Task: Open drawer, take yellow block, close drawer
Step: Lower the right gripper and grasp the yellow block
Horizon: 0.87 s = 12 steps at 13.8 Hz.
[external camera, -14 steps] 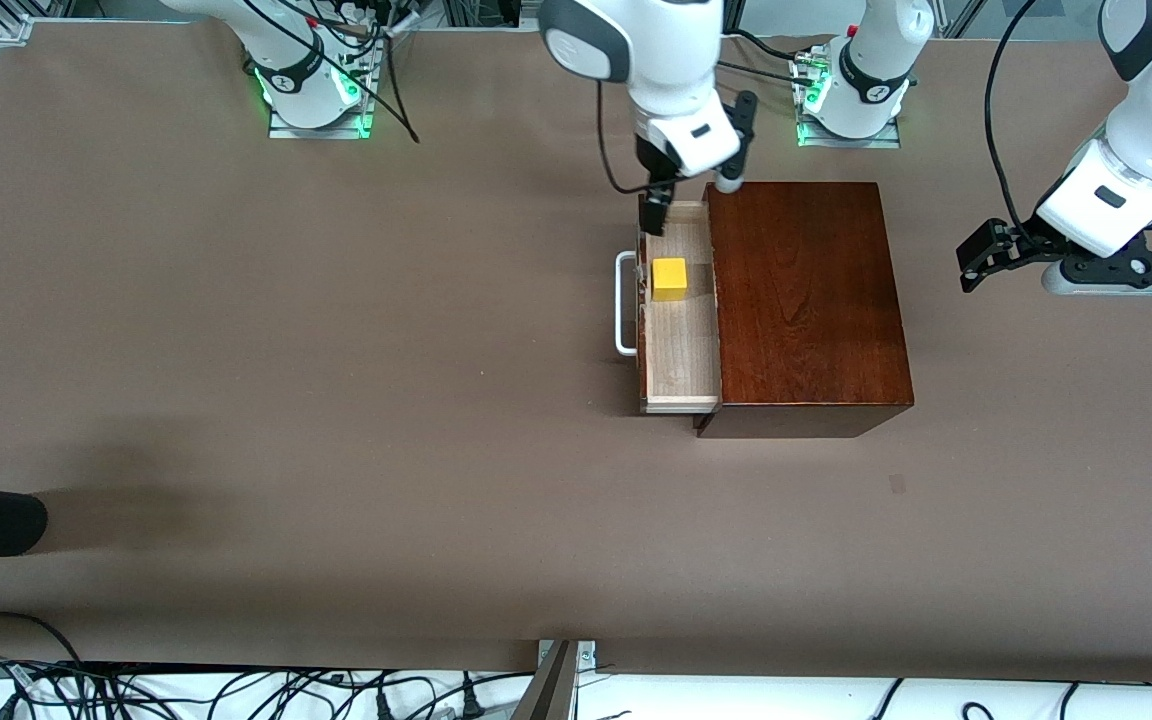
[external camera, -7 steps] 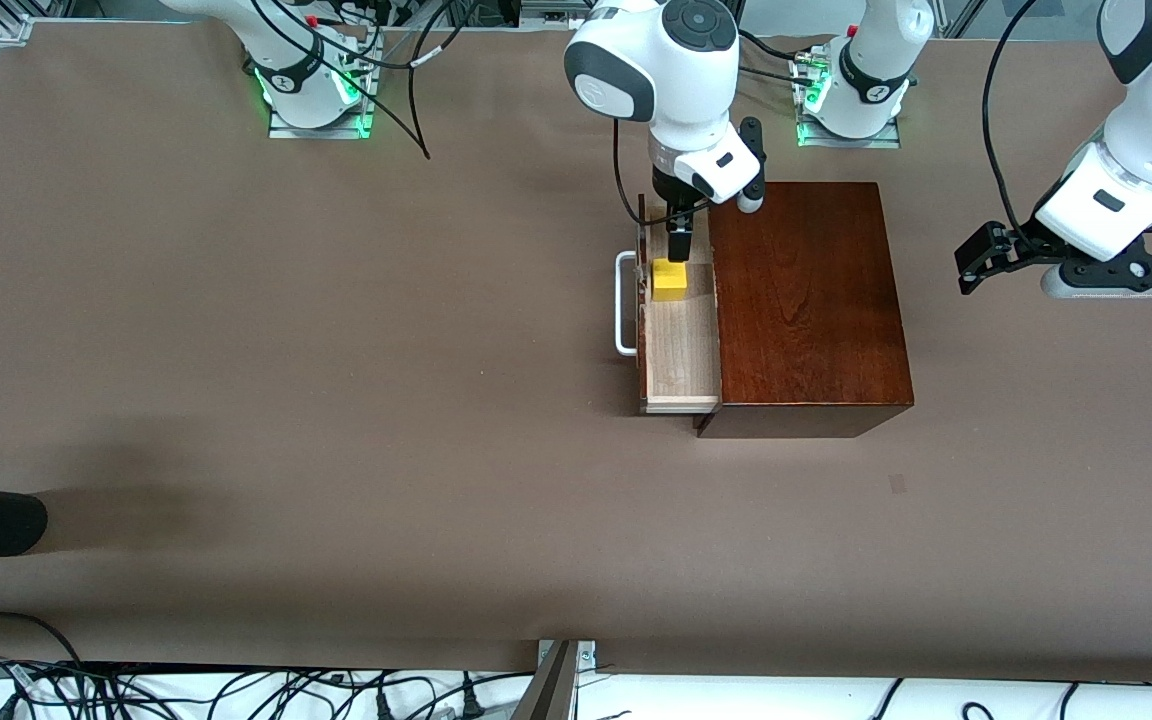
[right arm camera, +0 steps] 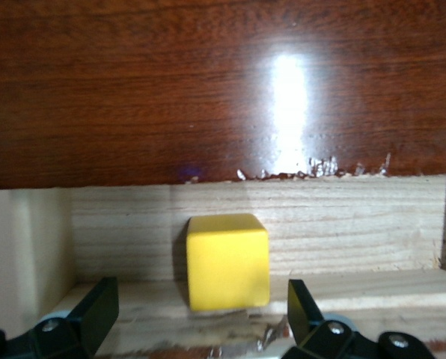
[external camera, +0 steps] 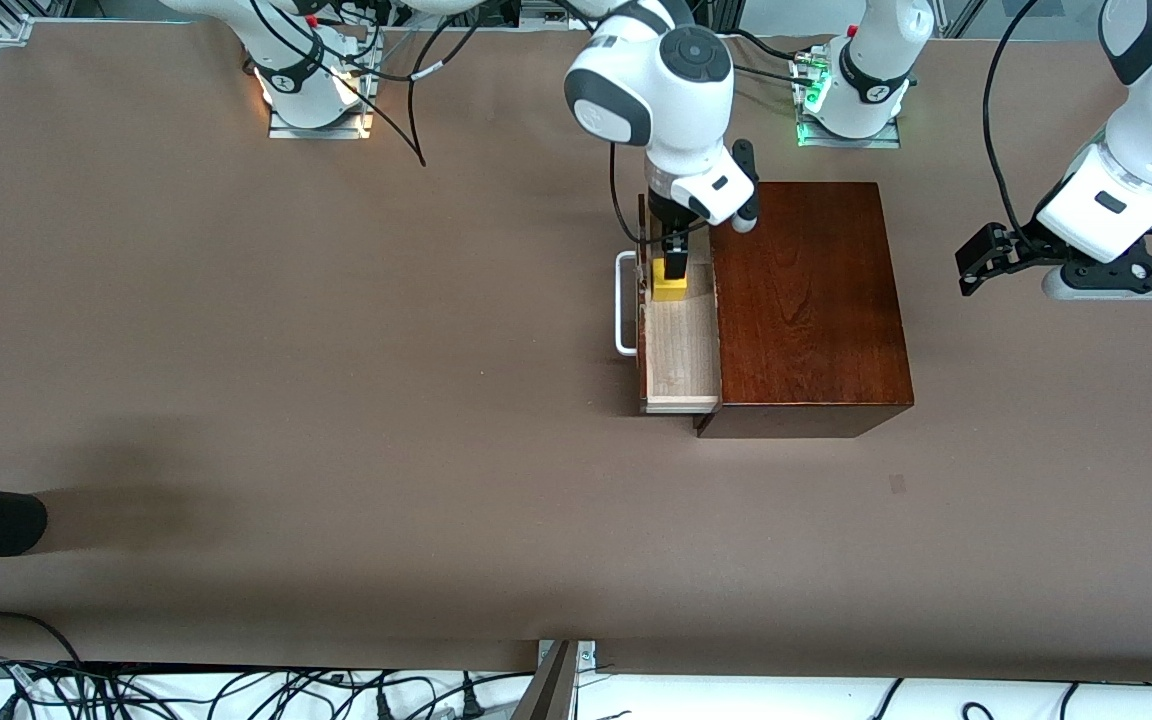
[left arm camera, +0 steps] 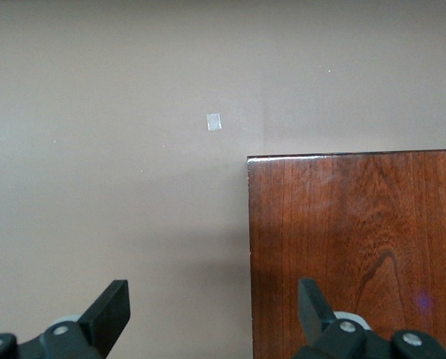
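- A brown counter (external camera: 336, 400) fills the front view, with a glossy reddish-brown wooden box (external camera: 806, 300) right of centre in the frame.
- The drawer (external camera: 681, 350) stands pulled out of the box toward the right arm's end of the counter, pale wood floor showing, white bar handle (external camera: 624, 305) at its front.
- The right arm reaches down from the upper middle of the frame; the right pincer (external camera: 674, 268) hangs low over the drawer, straight above the yellow block (external camera: 669, 289).
- In the right wrist view the right pincer (right arm camera: 197, 318) is spread wide, one finger at each lower corner of the frame, and the yellow block (right arm camera: 227, 260) sits between them, touching neither, square-on on the drawer floor.
- A cube has no long axis; judged from this, the grasp turns on a short straight descent, then closing.
- The left pincer (external camera: 981, 262) waits at the right edge of the frame, well apart from the block, over bare counter beside the box; the left wrist view shows the left pincer (left arm camera: 212, 321) spread wide and empty.
- The right arm is plainly the nearer to the block.
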Each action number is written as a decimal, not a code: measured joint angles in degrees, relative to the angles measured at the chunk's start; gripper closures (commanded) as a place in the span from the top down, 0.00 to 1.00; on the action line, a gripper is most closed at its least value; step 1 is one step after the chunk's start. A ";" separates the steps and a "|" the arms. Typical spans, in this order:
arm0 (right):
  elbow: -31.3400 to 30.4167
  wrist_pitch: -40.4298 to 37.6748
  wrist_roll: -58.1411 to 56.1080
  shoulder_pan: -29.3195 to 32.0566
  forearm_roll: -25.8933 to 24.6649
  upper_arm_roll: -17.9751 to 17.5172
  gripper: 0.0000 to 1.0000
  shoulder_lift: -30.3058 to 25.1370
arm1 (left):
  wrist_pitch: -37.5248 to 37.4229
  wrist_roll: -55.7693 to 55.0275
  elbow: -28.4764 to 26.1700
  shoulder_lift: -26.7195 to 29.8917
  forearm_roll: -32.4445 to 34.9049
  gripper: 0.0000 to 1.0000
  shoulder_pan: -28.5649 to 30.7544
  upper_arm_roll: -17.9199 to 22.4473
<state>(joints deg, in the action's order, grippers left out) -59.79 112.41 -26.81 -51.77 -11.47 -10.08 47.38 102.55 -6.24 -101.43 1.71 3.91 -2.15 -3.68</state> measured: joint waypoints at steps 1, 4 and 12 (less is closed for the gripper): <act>0.00 0.51 -0.05 0.00 -0.01 0.09 1.00 0.42 | 0.00 0.00 0.02 -0.01 0.00 1.00 0.00 0.00; 0.10 1.67 -0.08 -0.01 -0.02 0.26 1.00 1.40 | -0.01 0.00 0.06 -0.02 0.00 1.00 0.00 0.00; 0.26 3.34 -0.17 -0.04 -0.96 0.97 1.00 3.03 | -0.03 0.00 0.08 -0.03 0.00 1.00 -0.02 -0.20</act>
<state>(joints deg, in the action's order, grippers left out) -59.53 115.76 -26.98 -51.80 -12.43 -9.12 50.41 102.53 -6.24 -101.35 1.68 3.91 -2.17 -3.88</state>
